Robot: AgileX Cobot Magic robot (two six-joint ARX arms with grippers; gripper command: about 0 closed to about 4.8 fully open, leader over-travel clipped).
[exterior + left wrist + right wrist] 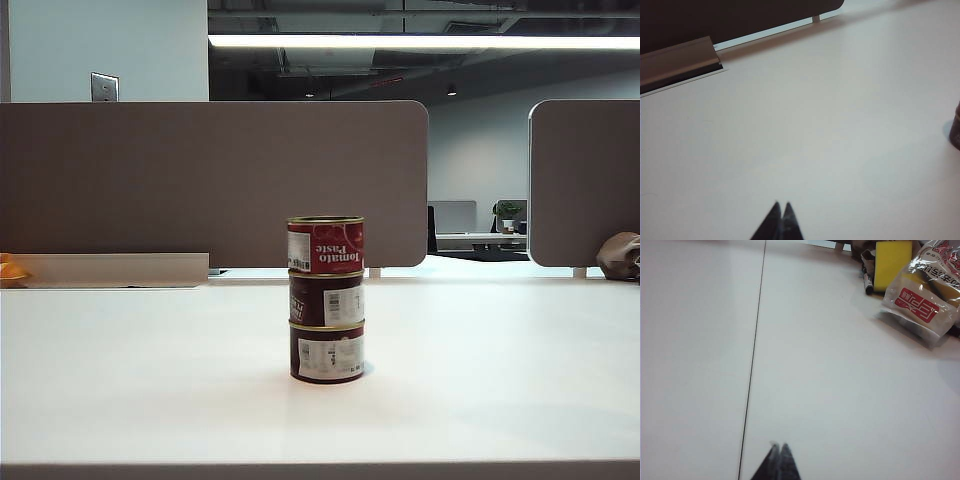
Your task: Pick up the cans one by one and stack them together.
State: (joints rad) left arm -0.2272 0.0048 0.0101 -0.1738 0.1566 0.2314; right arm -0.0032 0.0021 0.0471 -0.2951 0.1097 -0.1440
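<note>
Now the three cans (326, 300) stand stacked straight up, and the left gripper (780, 220) and right gripper (778, 460), both clenched empty, hang apart from them.

Bare white table (805, 130) lies ahead of the closed left gripper (780, 220), cans (326, 300) off to its side; right gripper (777, 460) closed, bagged clutter (922, 295) far ahead.

3 cans (326, 300) stand stacked upright mid-table: red "Tomato Paste" tin atop 2 maroon barcode-labelled tins.
</note>
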